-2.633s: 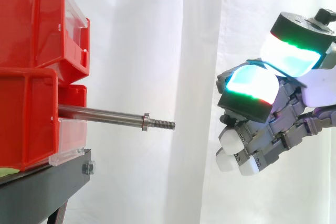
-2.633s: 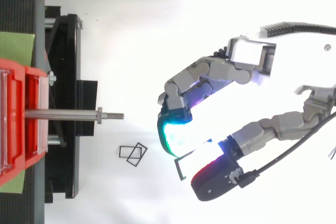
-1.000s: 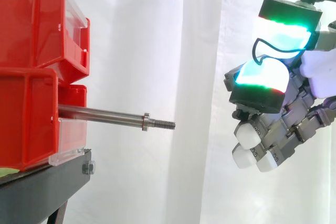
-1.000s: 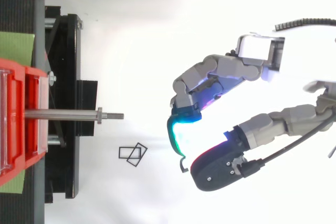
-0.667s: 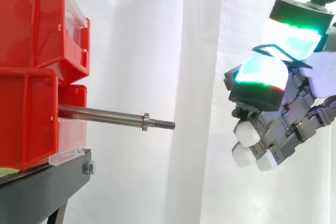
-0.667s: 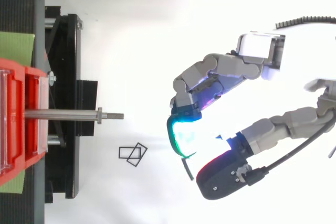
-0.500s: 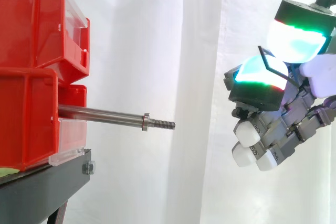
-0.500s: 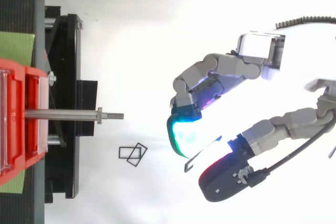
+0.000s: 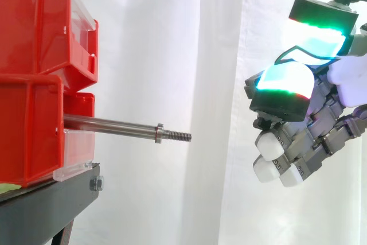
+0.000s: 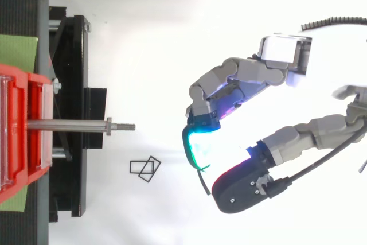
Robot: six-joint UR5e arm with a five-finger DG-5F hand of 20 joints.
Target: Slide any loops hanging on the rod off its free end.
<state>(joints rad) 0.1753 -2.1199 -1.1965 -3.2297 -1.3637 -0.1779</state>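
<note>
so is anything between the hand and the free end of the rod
Nothing visible: open air separates the hand from the threaded free end of the rod. The rod is bare; the hand pinches a thin black loop.

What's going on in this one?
The hand pinches a thin black loop between its glowing pads, off to the side of the rod's free end and apart from it. The rod sticks out from the red bins with nothing hanging on it. Two fallen loops lie overlapping on the white surface below.
</note>
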